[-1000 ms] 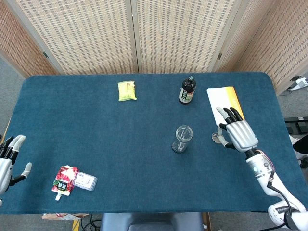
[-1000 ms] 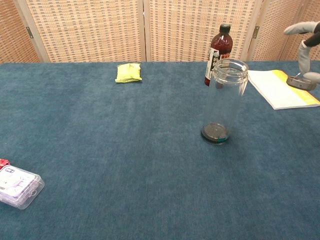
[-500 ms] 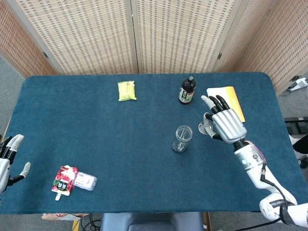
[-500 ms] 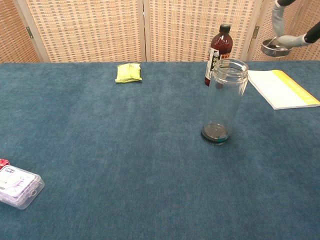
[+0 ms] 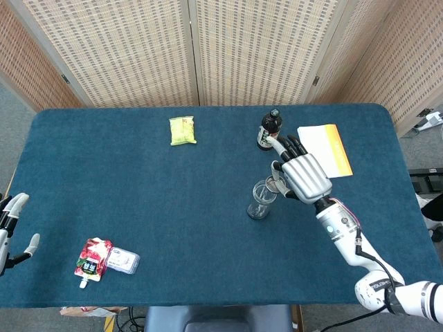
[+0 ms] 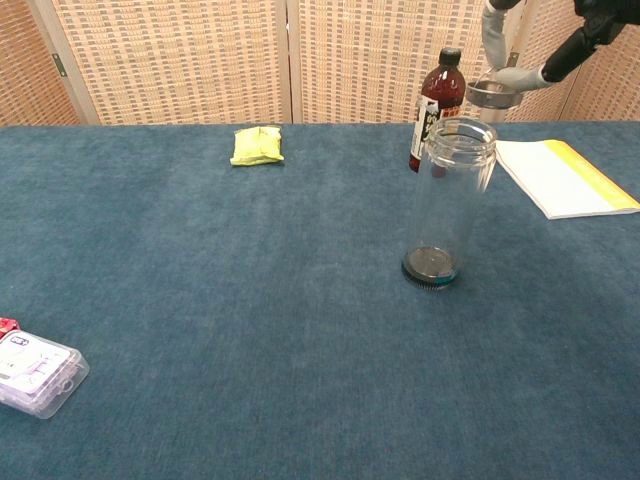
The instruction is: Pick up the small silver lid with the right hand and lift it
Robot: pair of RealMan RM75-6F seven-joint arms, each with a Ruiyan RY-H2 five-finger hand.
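Note:
My right hand (image 5: 302, 177) holds the small silver lid (image 6: 490, 95) in the air, pinched between thumb and finger. In the chest view the lid hangs a little above and to the right of the mouth of the clear glass jar (image 6: 452, 200). In the head view the lid (image 5: 275, 185) shows at the hand's left edge, right beside the jar (image 5: 261, 200). The jar stands upright and empty on the blue table (image 5: 173, 200). My left hand (image 5: 8, 228) is at the table's left edge, fingers spread, holding nothing.
A dark bottle (image 5: 268, 130) stands just behind the jar and the right hand. A white and yellow booklet (image 5: 325, 149) lies to the right. A yellow packet (image 5: 182, 130) lies at the back, a red pouch (image 5: 92, 258) and a clear case (image 5: 120, 260) at front left.
My right hand has lifted the lid off the table near the booklet and carried it up and left, to just beside the jar's mouth. The left hand has barely moved.

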